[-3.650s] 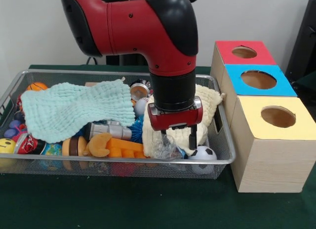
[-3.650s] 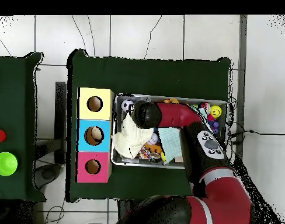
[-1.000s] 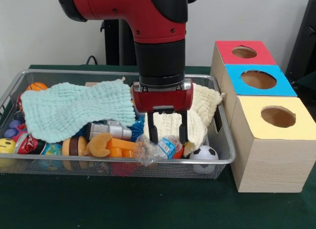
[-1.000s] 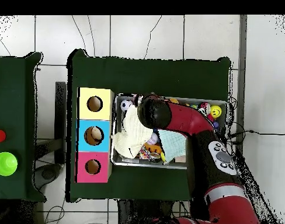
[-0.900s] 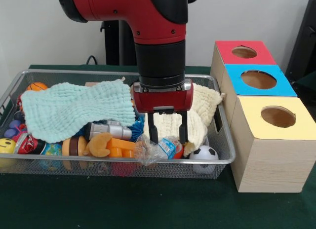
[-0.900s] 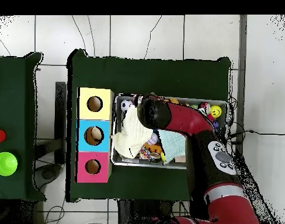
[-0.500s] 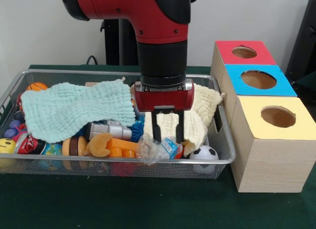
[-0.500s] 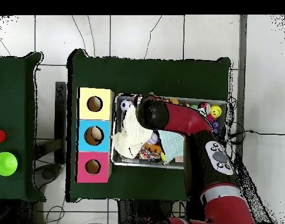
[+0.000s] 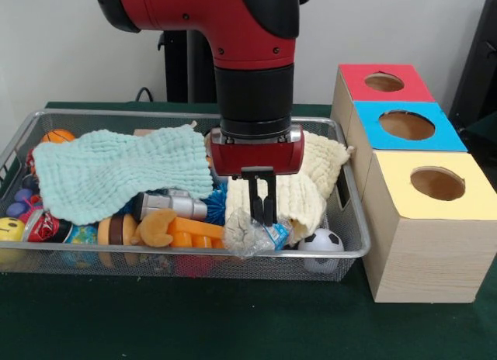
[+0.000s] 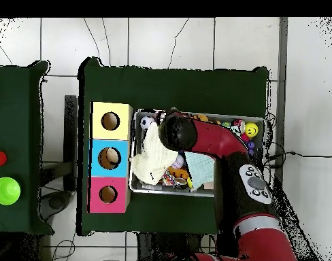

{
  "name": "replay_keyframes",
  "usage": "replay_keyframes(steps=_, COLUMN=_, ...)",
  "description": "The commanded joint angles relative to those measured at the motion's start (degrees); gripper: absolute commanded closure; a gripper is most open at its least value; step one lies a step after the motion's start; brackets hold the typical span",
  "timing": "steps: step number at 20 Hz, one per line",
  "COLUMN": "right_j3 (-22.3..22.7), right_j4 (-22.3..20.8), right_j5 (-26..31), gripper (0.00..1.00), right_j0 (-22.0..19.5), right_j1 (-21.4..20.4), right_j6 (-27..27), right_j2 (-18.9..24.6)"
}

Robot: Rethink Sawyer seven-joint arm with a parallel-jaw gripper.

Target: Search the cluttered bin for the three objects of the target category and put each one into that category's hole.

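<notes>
1. Closing in on the catch: the end effector [image 9: 262,220], spread wide a second ago, now has its two black fingers drawn nearly together, their tips at the top of a clear crinkled plastic lump [image 9: 250,236] at the lower centre of the front view.
2. The arm [image 9: 252,73] has barely shifted, so this reads as fingers just closed, with the lift yet to come.
3. That matters for the task: this see-through lump looks like one of the three objects wanted, and it sits low against the near rim of the wire bin [image 9: 85,255].
4. Its destination, the round hole [image 9: 406,125] in the blue-topped box, is at the right of the frame, between the red-topped box [image 9: 383,83] and the yellow-topped box [image 9: 436,185].
5. All three holes look empty from this angle, though their depths are hidden.
6. The bin is crowded: a mint cloth [image 9: 116,170] across the left, a cream cloth [image 9: 311,181] behind the fingers, a silver can [image 9: 172,205], an orange toy [image 9: 182,232] and a small football [image 9: 319,244] at the lower right corner.
7. From overhead the arm covers the fingers; the bin [image 10: 258,121] lies just beside the row of boxes on the green surface [image 10: 175,85].
</notes>
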Motion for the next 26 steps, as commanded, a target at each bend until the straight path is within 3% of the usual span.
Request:
replay_keyframes(steps=1, right_j3=0.40, right_j4=0.44, right_j5=1.25, gripper=1.00, right_j0=-0.60, right_j1=1.72, right_j6=7.19, right_j2=0.96)
replay_keyframes(steps=10, right_j3=0.94, right_j4=0.46, right_j5=1.39, gripper=1.00, right_j0=-0.42, right_j1=1.45, right_j6=7.35, right_j2=0.83)
replay_keyframes(steps=26, right_j3=7.78, right_j4=2.62, right_j5=12.93, gripper=1.00, right_j0=3.72, right_j1=-7.55, right_j6=9.91, right_j2=-4.25)
